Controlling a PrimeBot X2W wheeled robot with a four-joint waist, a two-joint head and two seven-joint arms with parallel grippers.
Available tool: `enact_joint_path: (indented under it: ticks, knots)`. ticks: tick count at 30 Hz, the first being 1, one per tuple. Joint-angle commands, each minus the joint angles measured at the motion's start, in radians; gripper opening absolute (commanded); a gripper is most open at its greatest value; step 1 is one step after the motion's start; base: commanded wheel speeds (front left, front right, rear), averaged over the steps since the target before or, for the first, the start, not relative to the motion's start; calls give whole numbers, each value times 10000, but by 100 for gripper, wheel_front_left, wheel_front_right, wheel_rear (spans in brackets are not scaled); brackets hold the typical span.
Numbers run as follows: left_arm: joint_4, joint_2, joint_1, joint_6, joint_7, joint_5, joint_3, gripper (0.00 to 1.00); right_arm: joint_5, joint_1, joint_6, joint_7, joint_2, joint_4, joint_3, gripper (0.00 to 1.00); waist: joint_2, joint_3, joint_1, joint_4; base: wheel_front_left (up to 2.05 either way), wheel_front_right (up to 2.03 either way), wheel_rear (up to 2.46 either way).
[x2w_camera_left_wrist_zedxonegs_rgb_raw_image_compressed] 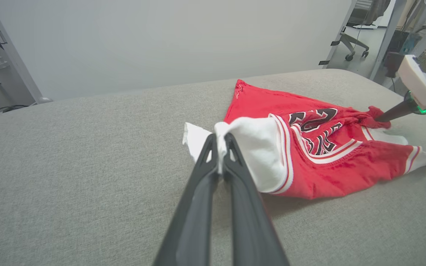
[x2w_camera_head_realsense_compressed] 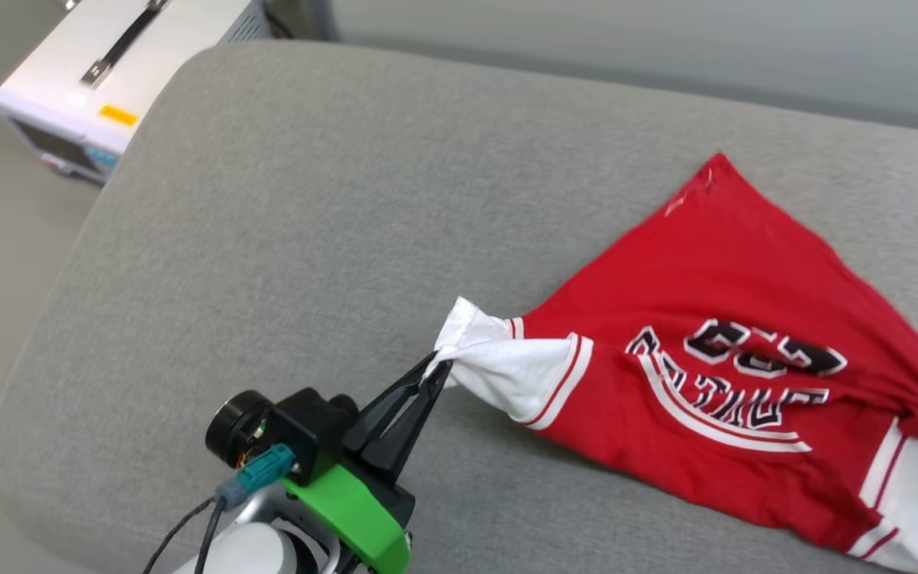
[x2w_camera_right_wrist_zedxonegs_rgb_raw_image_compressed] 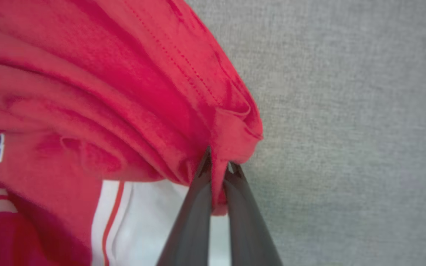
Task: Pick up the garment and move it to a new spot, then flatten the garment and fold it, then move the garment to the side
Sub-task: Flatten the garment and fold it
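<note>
The garment (x2w_camera_head_realsense_compressed: 714, 319), a red jersey with white sleeves and black-and-white lettering, lies crumpled on the grey cushion (x2w_camera_head_realsense_compressed: 284, 207) at the right of the head view. My left gripper (x2w_camera_head_realsense_compressed: 437, 367) is shut on the bunched white sleeve at the jersey's left end; the left wrist view shows the fabric pinched between the tips (x2w_camera_left_wrist_zedxonegs_rgb_raw_image_compressed: 220, 142). My right gripper (x2w_camera_right_wrist_zedxonegs_rgb_raw_image_compressed: 218, 168) is shut on a fold of red cloth, just above a white sleeve. In the left wrist view the right gripper's dark fingers (x2w_camera_left_wrist_zedxonegs_rgb_raw_image_compressed: 392, 112) reach into the garment (x2w_camera_left_wrist_zedxonegs_rgb_raw_image_compressed: 309, 147) from the far right.
The cushion's rounded left edge (x2w_camera_head_realsense_compressed: 52, 319) drops off to the floor. A white box-like device (x2w_camera_head_realsense_compressed: 108, 72) with a handle stands beyond the cushion's far left corner. A grey wall (x2w_camera_left_wrist_zedxonegs_rgb_raw_image_compressed: 161, 44) rises behind; an office chair (x2w_camera_left_wrist_zedxonegs_rgb_raw_image_compressed: 350, 42) and equipment stand at the far right.
</note>
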Motion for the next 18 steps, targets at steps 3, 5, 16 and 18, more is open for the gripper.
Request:
enact_joint_path:
  ticks: [3, 5, 16, 18]
  knots:
    - [120, -103, 305, 196, -295, -295, 173, 0, 237, 978, -6, -21, 6, -416, -253, 0, -1, -830, 1, -856, 0, 0, 0]
    - [185, -183, 417, 283, -442, -412, 284, 0, 301, 1479, -6, 49, 73, -709, -473, 0, -1, -871, 1, -948, 0, 0, 0]
    - [656, -601, 591, 347, -899, -496, 491, 0, 294, 3226, -6, 456, 774, -2138, -1223, 0, -1, -892, 1, -1139, 0, 0, 0]
    - [701, -640, 561, 308, -924, -477, 479, 0, 245, 3179, -6, 468, 804, -2336, -1261, 78, -1, -865, 1, -1123, 0, 0, 0]
